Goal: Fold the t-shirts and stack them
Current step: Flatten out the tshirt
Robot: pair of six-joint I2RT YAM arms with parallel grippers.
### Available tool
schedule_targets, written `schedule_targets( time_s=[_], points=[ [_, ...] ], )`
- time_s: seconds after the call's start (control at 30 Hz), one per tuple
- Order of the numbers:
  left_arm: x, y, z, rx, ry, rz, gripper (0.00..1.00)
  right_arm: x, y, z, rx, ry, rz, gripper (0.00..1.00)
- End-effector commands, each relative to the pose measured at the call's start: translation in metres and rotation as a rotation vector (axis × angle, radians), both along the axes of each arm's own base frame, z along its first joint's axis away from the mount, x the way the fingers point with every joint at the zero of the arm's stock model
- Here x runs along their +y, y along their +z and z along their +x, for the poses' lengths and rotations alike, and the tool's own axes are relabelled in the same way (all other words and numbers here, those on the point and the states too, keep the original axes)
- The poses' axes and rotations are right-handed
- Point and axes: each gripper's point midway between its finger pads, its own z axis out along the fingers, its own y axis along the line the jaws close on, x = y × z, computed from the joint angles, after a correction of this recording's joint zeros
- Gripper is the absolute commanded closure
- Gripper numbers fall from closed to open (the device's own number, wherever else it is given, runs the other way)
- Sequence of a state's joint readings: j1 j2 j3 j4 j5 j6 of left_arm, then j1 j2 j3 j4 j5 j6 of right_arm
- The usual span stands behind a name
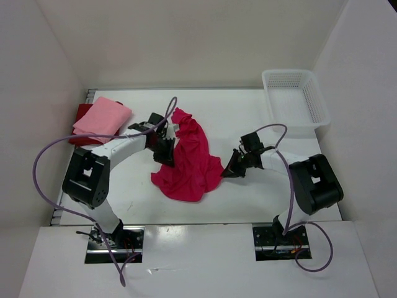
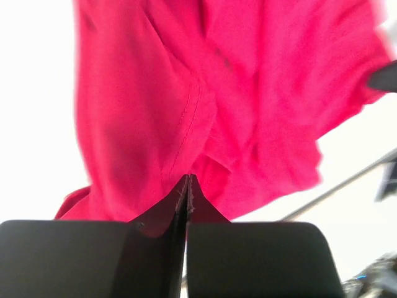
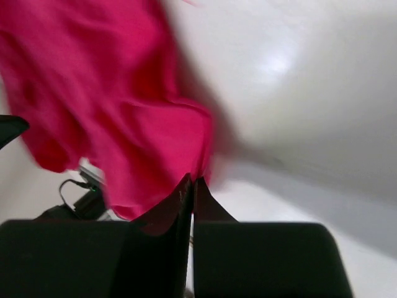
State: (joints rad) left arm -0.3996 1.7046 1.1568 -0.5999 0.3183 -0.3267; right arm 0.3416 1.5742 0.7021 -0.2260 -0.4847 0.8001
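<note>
Left wrist view: your left gripper [image 2: 188, 180] has its jaws pressed together on a fold of the bright magenta-pink cloth t-shirt [image 2: 248, 93]; the hem seam runs straight into the tips.

Right wrist view, blurred: your right gripper [image 3: 191, 181] is likewise pressed together at the shirt's edge. Some cloth is caught between its tips.

Top view: the magenta shirt lies crumpled at table centre, with the left gripper at its nine o'clock edge and the right gripper at its three o'clock edge. Judgement: grips at opposite edges, meant to spread the cloth flat before folding.

At ten o'clock on the white table [image 1: 248, 118], the folded light pink t-shirt [image 1: 102, 117] rests on the dark red t-shirt [image 1: 80, 113]. The stack is begun; two of three look done.

At two o'clock stands the white plastic mesh basket [image 1: 313, 93]; nothing shows in it.
</note>
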Motion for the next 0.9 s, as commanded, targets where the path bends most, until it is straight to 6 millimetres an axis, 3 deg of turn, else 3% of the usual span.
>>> schedule_targets(
  time_s=[0.0, 0.07, 0.13, 0.17, 0.2, 0.23, 0.3, 0.33, 0.4, 0.43, 0.5, 0.53, 0.6, 0.63, 0.7, 0.77, 0.8, 0.87],
  points=[
    [0.002, 0.081, 0.033, -0.157, 0.066, -0.177, 1.0, 0.0, 0.064, 0.051, -0.232, 0.005, -0.004, 1.0],
    [0.018, 0.108, 0.047, -0.183, 0.146, -0.25, 1.0, -0.006, 0.119, 0.076, -0.369, -0.032, 0.018, 1.0],
    [0.021, 0.142, 0.052, -0.236, 0.154, -0.358, 1.0, -0.016, 0.156, 0.088, -0.443, -0.061, 0.028, 1.0],
    [0.025, 0.155, 0.055, -0.245, 0.174, -0.391, 1.0, -0.014, 0.191, 0.097, -0.517, -0.051, 0.061, 1.0],
    [0.035, 0.165, 0.059, -0.269, 0.203, -0.415, 1.0, -0.015, 0.209, 0.1, -0.55, -0.053, 0.079, 1.0],
    [0.038, 0.175, 0.058, -0.274, 0.205, -0.45, 1.0, -0.012, 0.246, 0.104, -0.622, -0.046, 0.107, 1.0],
    [0.056, 0.197, 0.065, -0.333, 0.257, -0.493, 1.0, -0.01, 0.284, 0.106, -0.687, -0.032, 0.148, 1.0],
    [0.061, 0.201, 0.065, -0.337, 0.267, -0.518, 1.0, -0.008, 0.323, 0.107, -0.766, -0.023, 0.176, 1.0],
    [0.079, 0.213, 0.07, -0.366, 0.321, -0.543, 1.0, 0.007, 0.365, 0.094, -0.841, 0.03, 0.227, 1.0],
    [0.082, 0.215, 0.069, -0.357, 0.33, -0.561, 1.0, 0.024, 0.4, 0.085, -0.897, 0.076, 0.265, 1.0],
    [0.088, 0.235, 0.071, -0.412, 0.356, -0.595, 1.0, 0.044, 0.434, 0.07, -0.96, 0.147, 0.301, 1.0],
    [0.087, 0.232, 0.067, -0.399, 0.37, -0.604, 1.0, 0.052, 0.473, 0.054, -1.038, 0.182, 0.349, 1.0],
    [0.097, 0.246, 0.062, -0.456, 0.419, -0.613, 1.0, 0.08, 0.494, 0.031, -1.06, 0.29, 0.432, 1.0],
    [0.108, 0.247, 0.062, -0.477, 0.455, -0.6, 1.0, 0.087, 0.518, 0.01, -1.11, 0.355, 0.495, 1.0],
    [0.116, 0.255, 0.056, -0.503, 0.481, -0.603, 0.94, 0.109, 0.533, -0.015, -1.116, 0.443, 0.576, 1.0],
    [0.118, 0.261, 0.053, -0.52, 0.49, -0.608, 0.89, 0.116, 0.56, -0.043, -1.172, 0.507, 0.647, 1.0],
    [0.119, 0.264, 0.052, -0.532, 0.494, -0.604, 0.86, 0.119, 0.579, -0.067, -1.205, 0.541, 0.702, 1.0],
    [0.121, 0.266, 0.048, -0.544, 0.512, -0.588, 0.73, 0.111, 0.6, -0.086, -1.254, 0.556, 0.752, 1.0]
  ],
)
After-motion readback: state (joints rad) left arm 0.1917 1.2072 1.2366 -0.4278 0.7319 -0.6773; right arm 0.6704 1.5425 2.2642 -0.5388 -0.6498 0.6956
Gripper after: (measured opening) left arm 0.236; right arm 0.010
